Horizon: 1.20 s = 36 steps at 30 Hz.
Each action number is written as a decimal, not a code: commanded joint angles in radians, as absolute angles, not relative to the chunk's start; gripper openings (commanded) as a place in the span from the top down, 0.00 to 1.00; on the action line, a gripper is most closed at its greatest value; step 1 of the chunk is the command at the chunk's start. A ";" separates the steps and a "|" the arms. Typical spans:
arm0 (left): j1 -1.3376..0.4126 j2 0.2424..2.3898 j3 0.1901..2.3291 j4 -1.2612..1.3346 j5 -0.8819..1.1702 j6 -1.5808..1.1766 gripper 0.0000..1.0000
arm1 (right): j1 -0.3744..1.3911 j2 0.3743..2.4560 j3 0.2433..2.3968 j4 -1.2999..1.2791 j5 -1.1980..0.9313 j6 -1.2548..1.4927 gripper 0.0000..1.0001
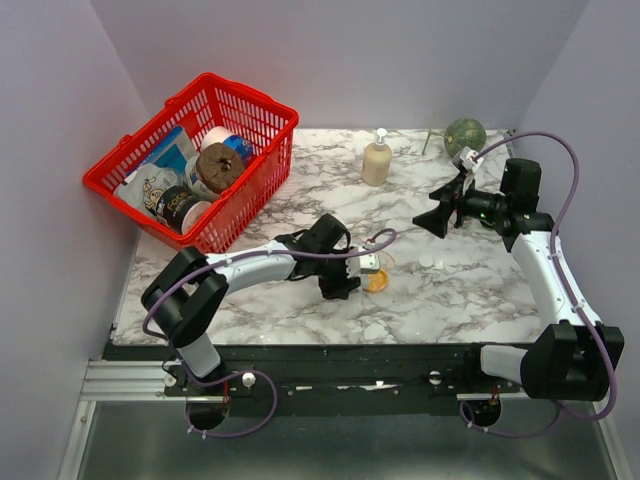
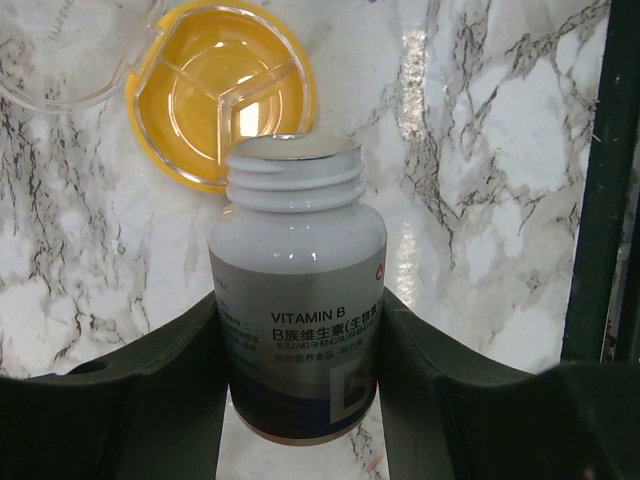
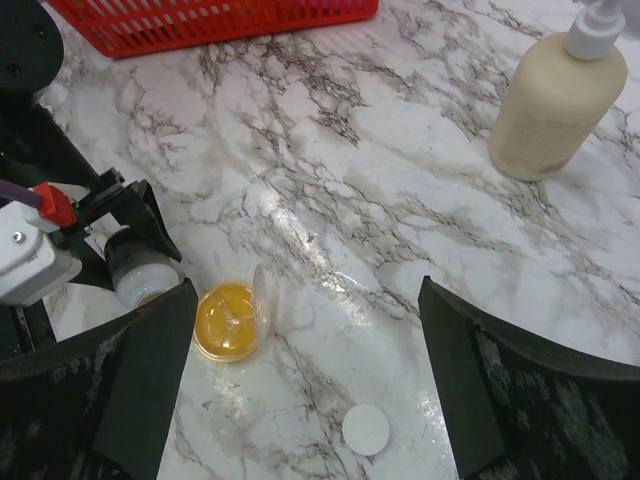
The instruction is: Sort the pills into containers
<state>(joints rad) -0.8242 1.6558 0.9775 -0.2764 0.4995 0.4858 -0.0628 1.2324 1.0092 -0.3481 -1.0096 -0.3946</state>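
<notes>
Clamps left hand (image 2: 300,335) on uncapped pill bottle (image 2: 297,250) near yellow dish (image 2: 215,100) at 11 o'clock in wrist view; holds right hand (image 3: 307,300) wide apart.

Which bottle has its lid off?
The white Vitamin B bottle held in the left gripper: its threaded neck is bare, with no cap. The beige pump bottle has its pump top on.

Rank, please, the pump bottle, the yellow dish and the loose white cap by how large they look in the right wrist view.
1. pump bottle, largest though farthest
2. yellow dish
3. white cap, smallest though nearest the camera, so the order looks safe
</notes>
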 commanded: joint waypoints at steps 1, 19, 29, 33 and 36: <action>-0.850 1.700 1.057 -0.376 0.396 0.448 1.00 | -0.075 1.243 1.040 -0.376 -0.992 -0.411 0.00; -0.910 1.807 1.272 -0.656 0.267 0.328 1.00 | -0.094 1.249 1.049 -0.390 -0.996 -0.408 0.00; -0.945 1.864 1.367 -0.762 0.186 0.296 1.00 | -0.106 1.252 1.054 -0.393 -0.992 -0.402 0.00; -0.951 1.899 1.433 -0.820 0.153 0.281 1.00 | -0.112 1.255 1.055 -0.396 -0.994 -0.400 0.00; -0.957 1.922 1.462 -0.851 0.137 0.267 1.00 | -0.118 1.256 1.058 -0.399 -0.996 -0.396 0.00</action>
